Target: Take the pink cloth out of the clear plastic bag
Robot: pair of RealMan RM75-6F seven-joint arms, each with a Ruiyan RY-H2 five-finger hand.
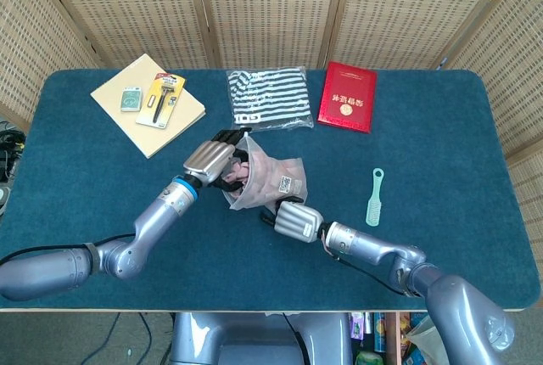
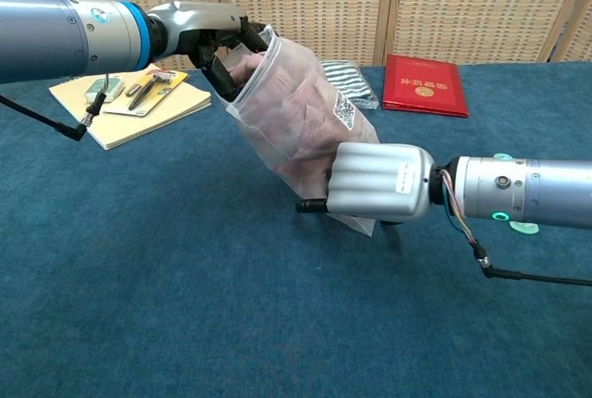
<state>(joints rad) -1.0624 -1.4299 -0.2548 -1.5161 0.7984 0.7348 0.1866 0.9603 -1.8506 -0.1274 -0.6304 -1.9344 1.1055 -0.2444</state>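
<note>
Clearly the pink cloth (image 2: 296, 120) is soft, light stuff bunched inside the thin, slippery bag (image 1: 273, 180), which the right hand (image 2: 379, 182) clamps at its closed bottom end while the left hand (image 1: 209, 160) has its fingers in the open mouth, seemingly pinching cloth there, though the film blurs that. Bare blue table (image 1: 76, 178) lies open leftward for pulling it free, away from the notebook (image 1: 148, 103) and striped packet (image 1: 268, 98)

Clear bag (image 2: 305, 130) tilted, mouth up-left, bottom low at frame center, white label with QR code on side. Pink cloth (image 2: 248, 69) bunched inside, showing at the mouth, center-left in head view.
</note>
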